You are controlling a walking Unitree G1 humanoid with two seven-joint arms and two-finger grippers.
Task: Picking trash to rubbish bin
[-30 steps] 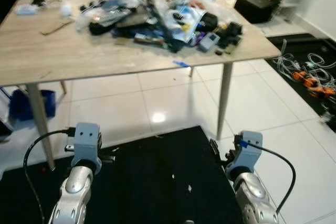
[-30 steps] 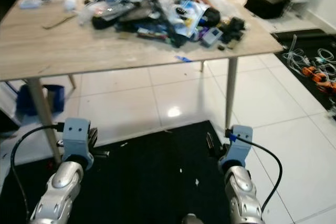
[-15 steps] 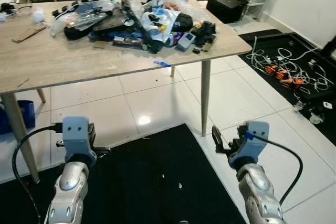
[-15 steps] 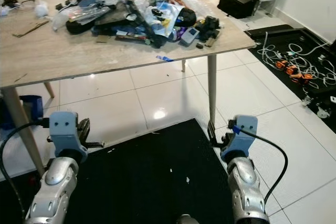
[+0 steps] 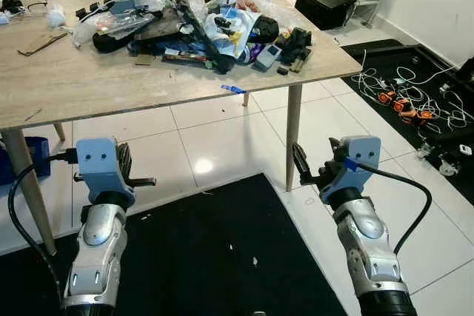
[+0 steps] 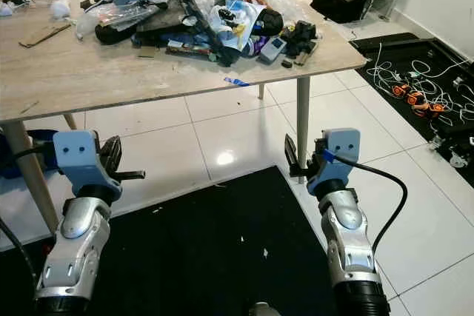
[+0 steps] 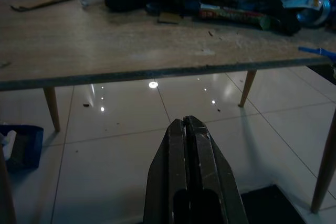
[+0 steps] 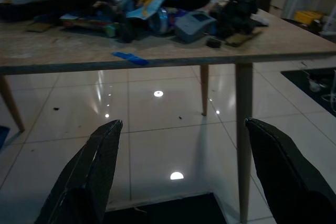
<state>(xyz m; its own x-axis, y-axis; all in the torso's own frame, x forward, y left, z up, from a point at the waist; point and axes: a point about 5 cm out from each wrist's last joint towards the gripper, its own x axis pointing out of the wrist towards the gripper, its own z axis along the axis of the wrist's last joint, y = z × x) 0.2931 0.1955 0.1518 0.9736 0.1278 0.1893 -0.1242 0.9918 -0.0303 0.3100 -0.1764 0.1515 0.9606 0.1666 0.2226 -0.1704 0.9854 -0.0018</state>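
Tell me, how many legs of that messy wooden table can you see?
4. One leg at the table's near right corner, one at the near left beside the left gripper, and two far behind.

The table (image 5: 89, 86) has a matt pale wood top, the floor tiles (image 5: 222, 138) are glossy white, and the mat (image 5: 215, 257) looks dull black.

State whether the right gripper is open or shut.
Open: the right gripper has its jaws spread wide, with bare floor between them and nothing held.
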